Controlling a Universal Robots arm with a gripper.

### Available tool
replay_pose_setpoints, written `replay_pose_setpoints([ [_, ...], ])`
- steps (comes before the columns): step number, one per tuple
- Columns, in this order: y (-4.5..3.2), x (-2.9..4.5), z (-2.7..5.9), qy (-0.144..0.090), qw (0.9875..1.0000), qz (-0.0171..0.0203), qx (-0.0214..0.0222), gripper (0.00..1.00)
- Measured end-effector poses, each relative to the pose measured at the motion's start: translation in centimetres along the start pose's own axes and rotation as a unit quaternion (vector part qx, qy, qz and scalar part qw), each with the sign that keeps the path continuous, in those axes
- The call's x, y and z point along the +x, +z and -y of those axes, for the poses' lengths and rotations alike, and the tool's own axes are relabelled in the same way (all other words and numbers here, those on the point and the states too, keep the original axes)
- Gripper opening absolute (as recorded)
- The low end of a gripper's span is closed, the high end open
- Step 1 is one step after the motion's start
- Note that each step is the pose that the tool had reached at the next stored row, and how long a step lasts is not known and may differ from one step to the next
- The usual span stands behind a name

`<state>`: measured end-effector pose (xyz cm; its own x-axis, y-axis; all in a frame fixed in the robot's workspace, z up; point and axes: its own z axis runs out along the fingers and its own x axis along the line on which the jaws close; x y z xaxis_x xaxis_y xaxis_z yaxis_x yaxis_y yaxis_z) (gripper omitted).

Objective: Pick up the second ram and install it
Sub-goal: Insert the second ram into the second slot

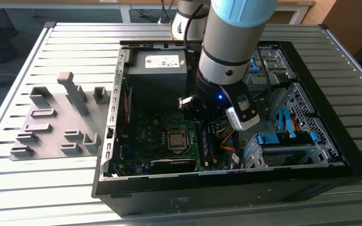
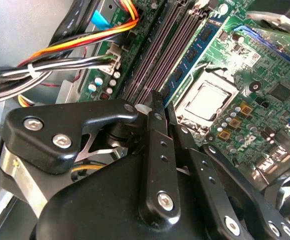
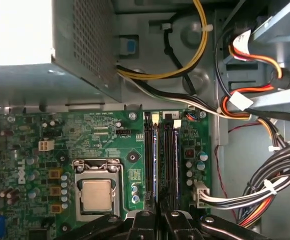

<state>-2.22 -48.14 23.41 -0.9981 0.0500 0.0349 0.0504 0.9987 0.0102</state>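
Your gripper hangs inside the black steel case, its matte black fingers clenched on the second ram, a thin stick standing edge-on in the motherboard's long slots (just beside the square metal processor) in the first wrist view's lower centre. At the exterior view's left, grey plastic fixture blocks lie on the ribbed table.

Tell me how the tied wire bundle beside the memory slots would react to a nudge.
The wire bundle probably flexes, not slides: its strands are thin and curved. The white tie suggests they shift together. Plugged into the white connector, it likely springs back.
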Motion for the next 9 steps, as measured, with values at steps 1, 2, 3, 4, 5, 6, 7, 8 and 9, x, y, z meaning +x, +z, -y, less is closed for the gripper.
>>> replay_pose_setpoints([
  [1, 0.17, -0.01, 0.03, 0.0, 1.0, 0.0, 0.0, 0.14],
  [2, 0.35, -0.01, 0.05, 0.0, 1.0, 0.0, -0.0001, 0.14],
  [3, 0.52, -0.02, 0.06, 0.0, 1.0, 0.0, 0.0, 0.14],
  [4, 0.68, -0.03, 0.07, 0.0, 1.0, 0.0, 0.0, 0.14],
  [5, 0.81, -0.03, 0.07, 0.0, 1.0, 0.0, 0.0, 0.14],
  [6, 0.93, -0.04, 0.07, 0.0, 1.0, 0.0, -0.0001, 0.14],
  [7, 1.04, -0.04, 0.07, 0.0, 1.0, 0.0, 0.0, 0.14],
  [8, 1.14, -0.04, 0.08, 0.0, 1.0, 0.0, 0.0, 0.14],
  [9, 1.24, -0.05, 0.08, 0.0, 1.0, 0.0, 0.0, 0.14],
])
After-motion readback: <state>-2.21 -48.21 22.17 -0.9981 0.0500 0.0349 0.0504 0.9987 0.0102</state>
